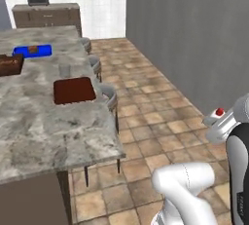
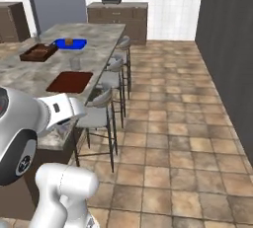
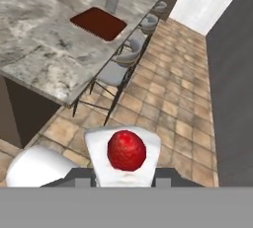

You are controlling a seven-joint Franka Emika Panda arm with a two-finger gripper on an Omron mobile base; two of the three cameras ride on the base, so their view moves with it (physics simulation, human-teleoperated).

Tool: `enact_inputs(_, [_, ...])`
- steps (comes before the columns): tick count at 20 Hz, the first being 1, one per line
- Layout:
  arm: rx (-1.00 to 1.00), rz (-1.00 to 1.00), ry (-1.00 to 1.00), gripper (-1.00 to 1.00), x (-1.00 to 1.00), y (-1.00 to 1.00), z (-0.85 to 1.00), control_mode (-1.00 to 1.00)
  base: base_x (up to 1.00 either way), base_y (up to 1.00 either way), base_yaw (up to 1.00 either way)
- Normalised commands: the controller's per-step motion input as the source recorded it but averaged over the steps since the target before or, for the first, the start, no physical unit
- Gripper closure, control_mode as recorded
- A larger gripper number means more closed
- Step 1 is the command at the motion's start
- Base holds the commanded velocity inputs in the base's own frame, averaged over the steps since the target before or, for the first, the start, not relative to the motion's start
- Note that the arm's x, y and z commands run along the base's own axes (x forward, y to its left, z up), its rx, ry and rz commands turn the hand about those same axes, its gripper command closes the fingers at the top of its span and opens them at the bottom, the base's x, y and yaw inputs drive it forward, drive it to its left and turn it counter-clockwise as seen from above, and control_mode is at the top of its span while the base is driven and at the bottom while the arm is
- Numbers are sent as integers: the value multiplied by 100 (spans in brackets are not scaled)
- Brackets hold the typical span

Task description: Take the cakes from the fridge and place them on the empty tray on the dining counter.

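Observation:
A white cake (image 3: 126, 151) with a red top sits between the two dark finger tips of my gripper (image 3: 126, 175), which is shut on it. From the left base view the gripper (image 1: 217, 119) hangs over the tiled floor, right of the dining counter (image 1: 34, 126), with the cake's red top (image 1: 220, 112) just showing. The empty tray (image 1: 74, 90) lies flat near the counter's right edge, reddish-brown with a low rim, and shows too in the right base view (image 2: 69, 82) and hand view (image 3: 98, 23). The fridge is at the top left of the right base view.
On the dining counter (image 2: 29, 76) beyond the tray stand a glass (image 1: 64, 69), a dark brown tray (image 1: 9, 64) and a blue tray (image 1: 32, 50) holding a brown lump. Stools (image 1: 109, 97) line the counter's edge. A dark wall (image 1: 194, 34) bounds the tiled floor on the right.

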Motion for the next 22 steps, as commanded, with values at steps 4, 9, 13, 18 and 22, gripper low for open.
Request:
enact_inputs(4, [0, 0, 0, 100, 0, 0, 0, 100, 45, -80, 50])
enact_inputs(9, [0, 0, 0, 100, 0, 0, 0, 100, 71, -55, 65])
enact_inputs(13, [0, 0, 0, 100, 0, 0, 0, 100, 87, -60, 66])
enact_inputs(18, [0, 0, 0, 100, 0, 0, 0, 100, 57, -93, 52])
enact_inputs(22, [0, 0, 0, 100, 0, 0, 0, 100, 25, -100, 45])
